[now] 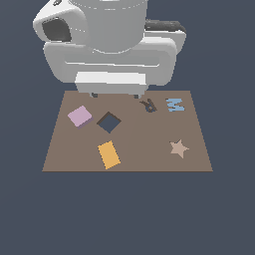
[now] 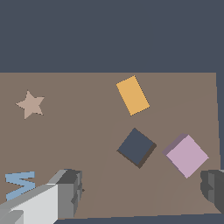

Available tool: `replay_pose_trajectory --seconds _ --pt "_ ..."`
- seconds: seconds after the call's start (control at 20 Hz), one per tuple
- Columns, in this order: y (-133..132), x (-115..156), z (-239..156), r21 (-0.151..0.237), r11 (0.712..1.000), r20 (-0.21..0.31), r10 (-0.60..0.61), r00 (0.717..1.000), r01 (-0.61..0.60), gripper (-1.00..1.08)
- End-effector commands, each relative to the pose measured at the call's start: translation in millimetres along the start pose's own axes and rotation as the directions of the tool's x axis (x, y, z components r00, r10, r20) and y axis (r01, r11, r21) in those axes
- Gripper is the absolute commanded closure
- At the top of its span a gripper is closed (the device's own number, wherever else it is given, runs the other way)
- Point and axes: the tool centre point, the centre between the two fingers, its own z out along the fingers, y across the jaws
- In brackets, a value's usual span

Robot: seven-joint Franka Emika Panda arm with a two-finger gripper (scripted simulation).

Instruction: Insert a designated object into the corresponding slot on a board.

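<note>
An orange rectangle (image 1: pixel 108 154) lies flat; a tan star (image 1: pixel 179 148) well apart; a dark R (image 1: pixel 148 105) beside a blue M (image 1: pixel 174 104).

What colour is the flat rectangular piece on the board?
Orange; the flat rectangular piece shows best in the wrist view.

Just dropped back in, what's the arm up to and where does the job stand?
The Panda arm hangs over the far edge of the brown board with its gripper open and holding nothing. The pink square block lies on the board, untouched, right beside the dark diamond-shaped slot, on the exterior view's left of it. The slot is empty, so insertion has not begun. An orange rectangle, a tan star, a dark R and a blue letter also sit on the board.
</note>
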Motion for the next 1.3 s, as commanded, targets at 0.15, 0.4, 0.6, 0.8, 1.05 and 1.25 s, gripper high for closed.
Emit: replay_pose_trajectory --seconds 0.15,0.4,0.6,0.8,1.05,1.25 --pt "0.7 -0.6 0.9 0.000 1.000 0.000 -0.005 1.000 0.005 -0.92" --pt "5.0 -4.0 6.3 0.002 0.999 0.001 -0.033 0.999 0.033 -0.92" --pt "11.4 -8.7 14.2 0.005 0.997 0.003 -0.074 0.997 0.074 -0.92" --pt "20.6 -14.8 25.1 0.009 0.991 0.005 -0.130 0.992 0.130 -0.92" --pt "36.3 -23.6 43.2 0.015 0.975 0.007 -0.221 0.975 0.221 -0.92" --pt "52.6 -30.8 61.2 0.022 0.950 0.009 -0.310 0.951 0.310 -0.92"
